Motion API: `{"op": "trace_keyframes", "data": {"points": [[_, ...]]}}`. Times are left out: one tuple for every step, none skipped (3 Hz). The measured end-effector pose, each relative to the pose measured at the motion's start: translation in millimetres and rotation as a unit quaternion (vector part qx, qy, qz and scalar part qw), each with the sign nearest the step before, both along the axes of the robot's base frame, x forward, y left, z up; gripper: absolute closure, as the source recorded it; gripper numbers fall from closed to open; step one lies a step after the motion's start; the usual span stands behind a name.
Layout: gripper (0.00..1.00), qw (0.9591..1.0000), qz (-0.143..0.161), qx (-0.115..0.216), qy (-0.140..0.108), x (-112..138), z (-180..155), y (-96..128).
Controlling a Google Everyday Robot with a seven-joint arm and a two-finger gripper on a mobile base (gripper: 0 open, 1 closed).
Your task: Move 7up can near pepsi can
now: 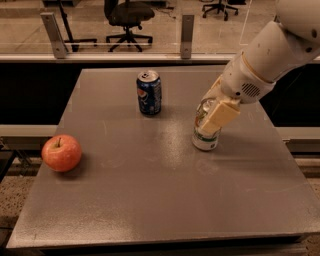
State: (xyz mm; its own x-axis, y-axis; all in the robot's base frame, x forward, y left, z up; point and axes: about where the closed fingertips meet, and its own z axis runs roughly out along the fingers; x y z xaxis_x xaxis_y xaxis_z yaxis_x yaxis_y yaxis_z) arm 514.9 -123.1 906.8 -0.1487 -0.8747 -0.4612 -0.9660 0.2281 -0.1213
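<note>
The 7up can [204, 139], white with green lettering and a green band at the bottom, stands on the grey table [150, 200] right of centre. My gripper [214, 116] comes in from the upper right and is closing around the can's upper part. One cream finger [221, 117] lies across the can's front and the other is hidden behind it. The pepsi can [149, 93], dark blue with a round logo, stands upright at the back centre, about a can's height to the left of the 7up can.
A red apple [61, 153] lies near the table's left edge. My white arm [272, 52] reaches in over the right rear corner. Behind the table is a rail with glass panels [186, 30] and an office chair [127, 15].
</note>
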Motion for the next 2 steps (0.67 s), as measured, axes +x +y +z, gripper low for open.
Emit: {"op": "trace_keyframes", "data": {"points": [[0.63, 0.9999, 0.007, -0.007, 0.000, 5, 0, 2], [0.87, 0.9998, 0.016, -0.015, -0.001, 21, 5, 12]]}}
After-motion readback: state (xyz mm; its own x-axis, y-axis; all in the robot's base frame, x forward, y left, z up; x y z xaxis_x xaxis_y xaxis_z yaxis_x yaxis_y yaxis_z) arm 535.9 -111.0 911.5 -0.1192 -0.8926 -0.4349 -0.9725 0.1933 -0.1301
